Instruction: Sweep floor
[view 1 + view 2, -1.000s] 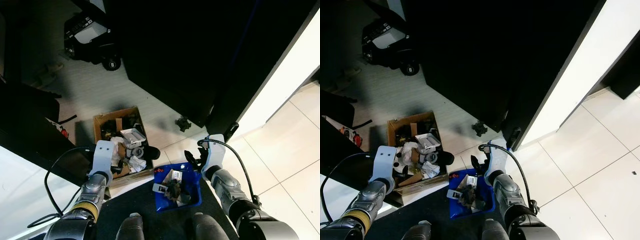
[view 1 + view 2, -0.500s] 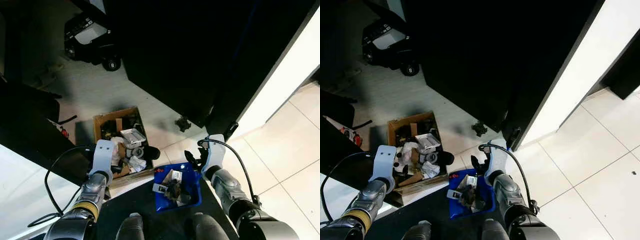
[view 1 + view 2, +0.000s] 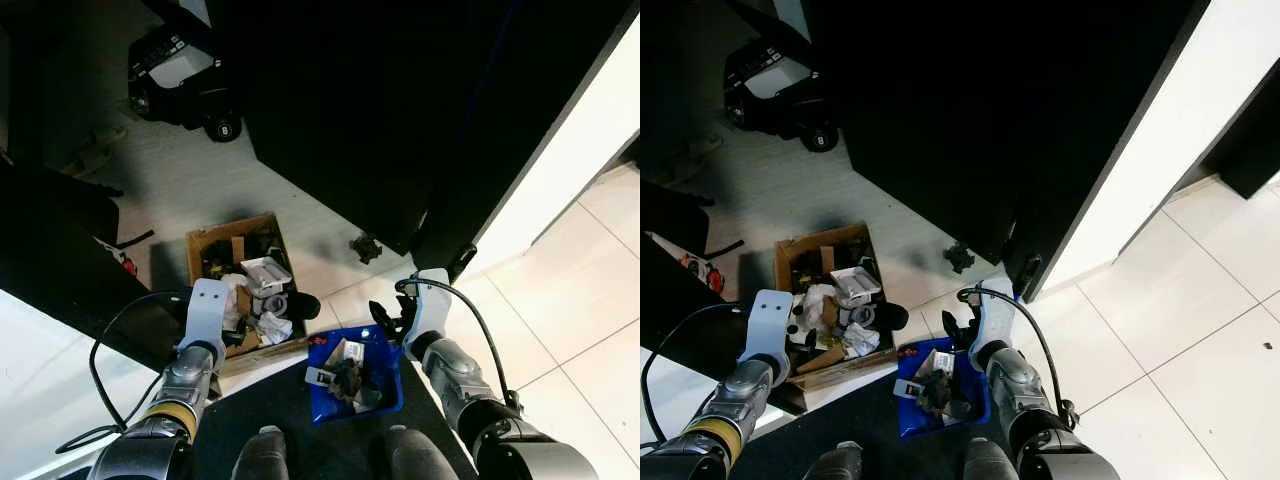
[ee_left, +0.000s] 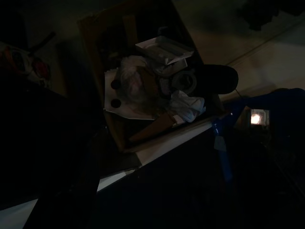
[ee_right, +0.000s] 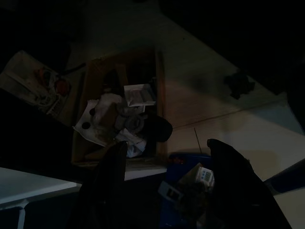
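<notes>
Nothing much has shifted since a second ago; your arms and the load sit where they were. Largest first: the black cabinet [image 3: 400,110] looms ahead, and the cardboard box [image 3: 245,285] of rubbish sits on the floor just left of your feet. Beside it, the blue dustpan [image 3: 357,375] is heaped with swept scraps, low between your arms. Your right gripper [image 3: 385,322] is high above the pan; the right wrist view shows its two fingers [image 5: 112,186] spread well apart, with nothing visibly pinched. Your left gripper [image 3: 205,310] hovers by the box; I cannot tell its opening. One stray bit of debris [image 3: 365,247] lies by the cabinet foot. Watch out: nudge the rim and the pan could tip, scattering scraps again.
</notes>
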### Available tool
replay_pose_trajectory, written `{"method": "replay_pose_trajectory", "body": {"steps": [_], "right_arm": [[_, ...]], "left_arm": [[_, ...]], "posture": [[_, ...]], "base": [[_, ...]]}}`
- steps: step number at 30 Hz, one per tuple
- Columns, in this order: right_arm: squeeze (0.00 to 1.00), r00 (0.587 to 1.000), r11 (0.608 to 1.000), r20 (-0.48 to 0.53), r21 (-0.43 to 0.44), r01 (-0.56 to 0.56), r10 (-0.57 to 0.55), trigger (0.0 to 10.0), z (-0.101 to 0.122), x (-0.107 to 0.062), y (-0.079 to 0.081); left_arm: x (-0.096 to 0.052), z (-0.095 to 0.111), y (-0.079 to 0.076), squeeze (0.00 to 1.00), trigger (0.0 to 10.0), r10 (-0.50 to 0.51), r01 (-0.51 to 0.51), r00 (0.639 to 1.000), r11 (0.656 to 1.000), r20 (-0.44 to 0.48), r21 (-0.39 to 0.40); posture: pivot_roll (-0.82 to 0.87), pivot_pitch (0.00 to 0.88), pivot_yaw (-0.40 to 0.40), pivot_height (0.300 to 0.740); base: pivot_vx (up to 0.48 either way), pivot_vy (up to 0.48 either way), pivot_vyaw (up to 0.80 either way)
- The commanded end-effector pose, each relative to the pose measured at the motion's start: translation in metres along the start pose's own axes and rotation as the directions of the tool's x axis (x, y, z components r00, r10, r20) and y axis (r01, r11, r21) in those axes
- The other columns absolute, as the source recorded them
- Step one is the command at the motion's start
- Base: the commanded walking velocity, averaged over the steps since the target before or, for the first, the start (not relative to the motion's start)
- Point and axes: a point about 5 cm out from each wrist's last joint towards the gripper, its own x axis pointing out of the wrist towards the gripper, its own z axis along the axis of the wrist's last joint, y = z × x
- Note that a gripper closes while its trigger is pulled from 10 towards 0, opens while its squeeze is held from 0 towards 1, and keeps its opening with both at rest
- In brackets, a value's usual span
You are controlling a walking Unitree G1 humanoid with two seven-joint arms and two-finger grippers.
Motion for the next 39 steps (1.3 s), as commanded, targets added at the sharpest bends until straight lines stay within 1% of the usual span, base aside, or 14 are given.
{"method": "replay_pose_trajectory", "body": {"steps": [1, 39], "right_arm": [[0.00, 1.000, 1.000, -0.028, 0.013, 0.013, -0.013, 10.0, -0.0063, -0.0024, -0.0020], [0.00, 0.999, 1.000, -0.030, 0.014, 0.012, -0.012, 10.0, -0.0067, -0.0022, -0.0011]], "left_arm": [[-0.0017, -0.0075, -0.0029, 0.00, 10.0, -0.003, 0.003, 0.999, 1.000, -0.033, -0.004], [-0.0018, -0.0077, -0.0018, 0.00, 10.0, -0.002, 0.002, 0.999, 1.000, -0.034, -0.003]], "posture": [[-0.09, 0.103, 0.007, 0.740], [-0.10, 0.101, 0.009, 0.740]], "base": [[0.000, 0.000, 0.00], [0.000, 0.000, 0.00]]}}
